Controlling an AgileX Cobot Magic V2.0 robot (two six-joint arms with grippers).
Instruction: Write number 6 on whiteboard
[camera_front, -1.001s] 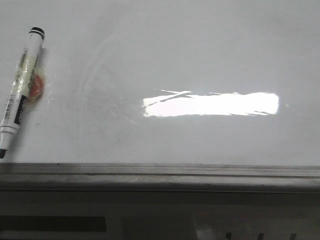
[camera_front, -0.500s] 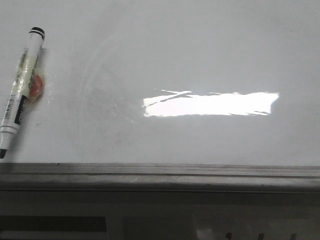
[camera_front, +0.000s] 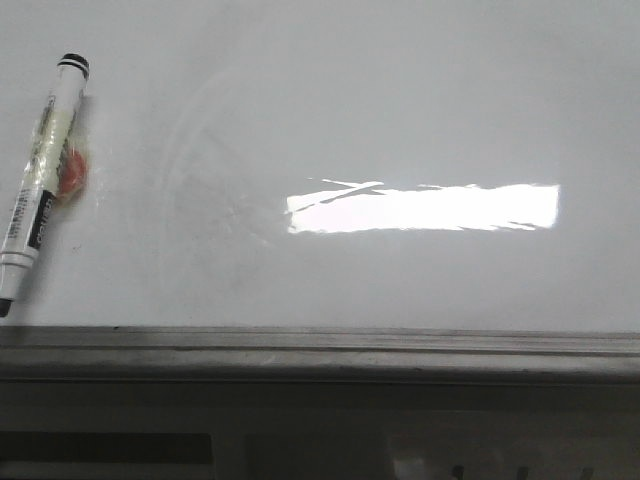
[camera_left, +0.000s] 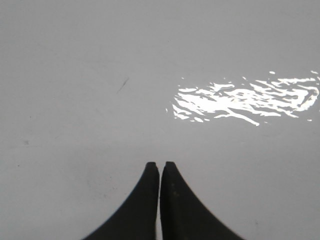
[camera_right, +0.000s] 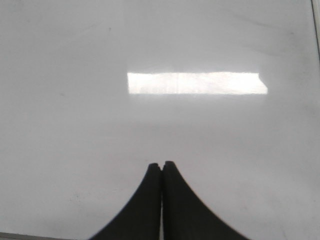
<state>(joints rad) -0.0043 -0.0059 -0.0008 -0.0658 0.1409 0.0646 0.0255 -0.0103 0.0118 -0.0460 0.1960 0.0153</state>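
— At far left of the front frame, the marker pen (camera_front: 42, 180) lies untouched on the whiteboard (camera_front: 400, 100); no number 6 is drawn.
— Left gripper (camera_left: 160, 165) and right gripper (camera_right: 161, 164) are both closed, empty; a closed approach could roll it away.

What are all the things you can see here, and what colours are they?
whiteboard: one, glossy white-grey, fills most of the front view; no number drawn on it yet, only faint wipe smears.
light reflection: one, bright white rectangle, right of the board's middle.
marker pen: one, white barrel with black cap and black label, lying tilted at the board's left side.
orange patch: one, orange-red, right beside the pen's barrel; too blurry to tell what it is.
edge rail: one, grey metal, along the board's near edge.
left gripper: one, black, shut, holding nothing, over bare board.
right gripper: one, black, shut, holding nothing, over bare board.
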